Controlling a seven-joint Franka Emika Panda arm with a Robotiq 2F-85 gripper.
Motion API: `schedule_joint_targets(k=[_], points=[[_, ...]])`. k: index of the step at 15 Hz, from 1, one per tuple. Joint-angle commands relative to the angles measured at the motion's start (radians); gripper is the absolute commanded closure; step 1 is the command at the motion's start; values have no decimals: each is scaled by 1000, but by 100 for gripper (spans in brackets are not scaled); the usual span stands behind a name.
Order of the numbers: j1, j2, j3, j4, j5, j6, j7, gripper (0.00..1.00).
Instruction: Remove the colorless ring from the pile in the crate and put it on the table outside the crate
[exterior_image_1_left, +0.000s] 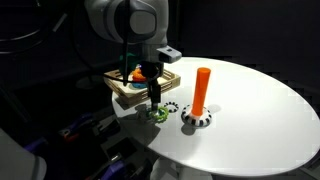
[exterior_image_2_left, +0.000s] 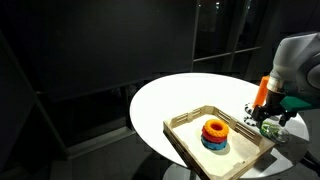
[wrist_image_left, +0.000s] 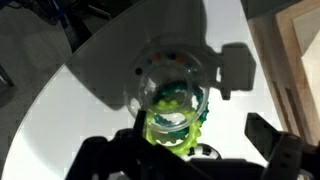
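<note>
The colorless ring (wrist_image_left: 168, 84) is see-through and lies on the table (wrist_image_left: 90, 110), overlapping the top of the green ring (wrist_image_left: 178, 134). My gripper (wrist_image_left: 196, 138) hangs right above both rings with its fingers spread, and the right finger stands clear of the colorless ring. In both exterior views my gripper (exterior_image_1_left: 153, 97) (exterior_image_2_left: 272, 118) is low over the table just outside the crate (exterior_image_1_left: 128, 92) (exterior_image_2_left: 190, 142). The pile (exterior_image_2_left: 215, 133) of orange, red and blue rings sits inside the crate, and it also shows in an exterior view (exterior_image_1_left: 135, 73).
A tall orange peg (exterior_image_1_left: 202, 88) on a striped base (exterior_image_1_left: 198, 121) stands close beside my gripper. A black-and-white striped ring (exterior_image_1_left: 172, 107) lies next to the green ring (exterior_image_1_left: 157, 114). The crate wall (wrist_image_left: 296, 60) is at the right. The table edge is near.
</note>
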Motion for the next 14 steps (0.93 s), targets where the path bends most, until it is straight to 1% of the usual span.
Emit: schedule_joint_targets(k=[1,4,9,11,14], points=[[-3,-76,36,-8,109,-74,-101,0],[-5,-129,49,6,149,-177,-138,0],[-4,-234,72,59,191,-404,-217,0],[-4,-270,81,91,194,-504,-244,0],[-7,-323,94,142,176,-634,-251,0]])
